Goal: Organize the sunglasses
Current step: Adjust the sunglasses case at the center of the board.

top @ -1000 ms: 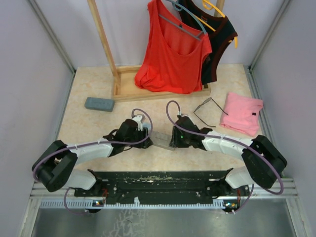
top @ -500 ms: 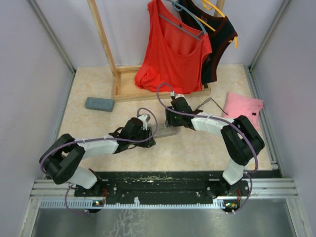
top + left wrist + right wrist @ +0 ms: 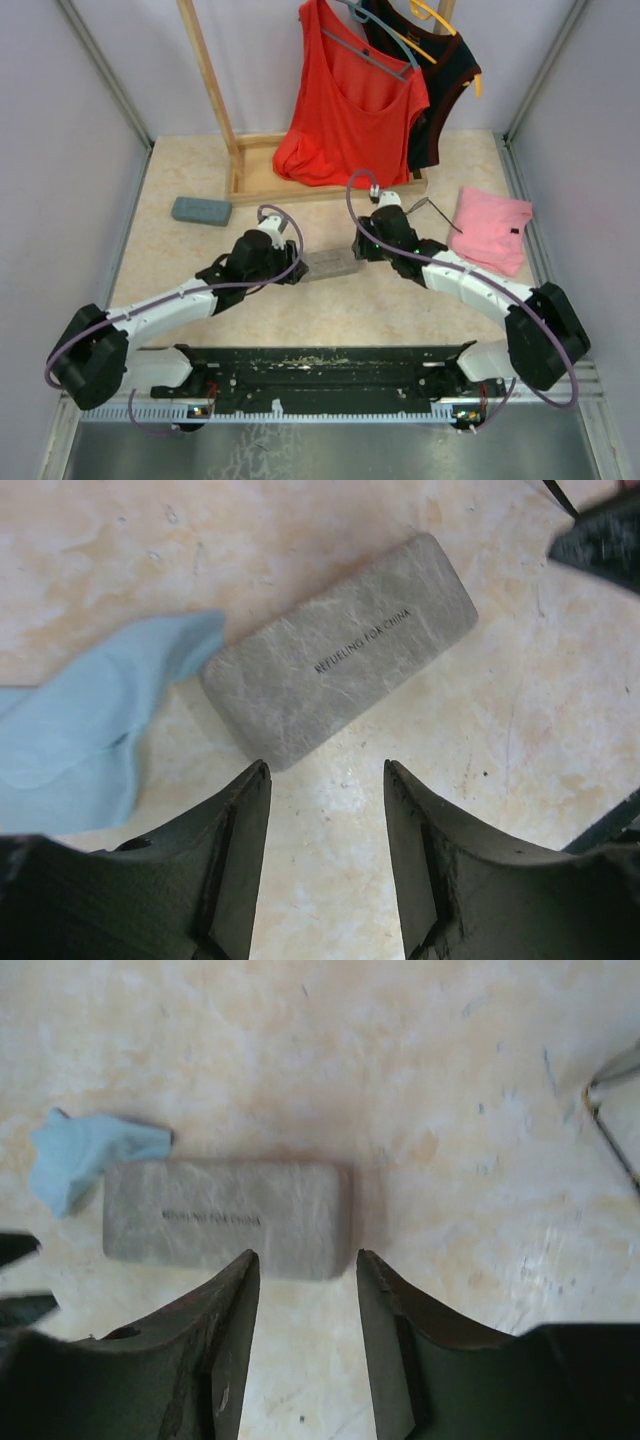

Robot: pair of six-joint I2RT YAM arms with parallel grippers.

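A closed grey glasses case (image 3: 332,266) lies on the table between my two grippers; it also fills the left wrist view (image 3: 340,690) and the right wrist view (image 3: 228,1220). My left gripper (image 3: 291,270) (image 3: 327,770) is open just short of the case's left end, with only bare table between the fingers. The right gripper (image 3: 366,250) (image 3: 305,1255) is open at the case's right end, also empty. One pair of sunglasses (image 3: 440,213) lies beyond the right arm, partly hidden; its frame corner (image 3: 615,1120) shows in the right wrist view.
A light blue cloth (image 3: 90,730) (image 3: 85,1150) lies by the case's left end. A second grey case (image 3: 201,210) sits at the left. A folded pink cloth (image 3: 492,228) lies at the right. A wooden rack base (image 3: 262,185) with hanging shirts (image 3: 350,110) stands behind.
The case has shifted a little away from the arm bases. The right gripper swung back, then came round to the case's right end; the left arm stretched forward. Both jaws stand off the case.
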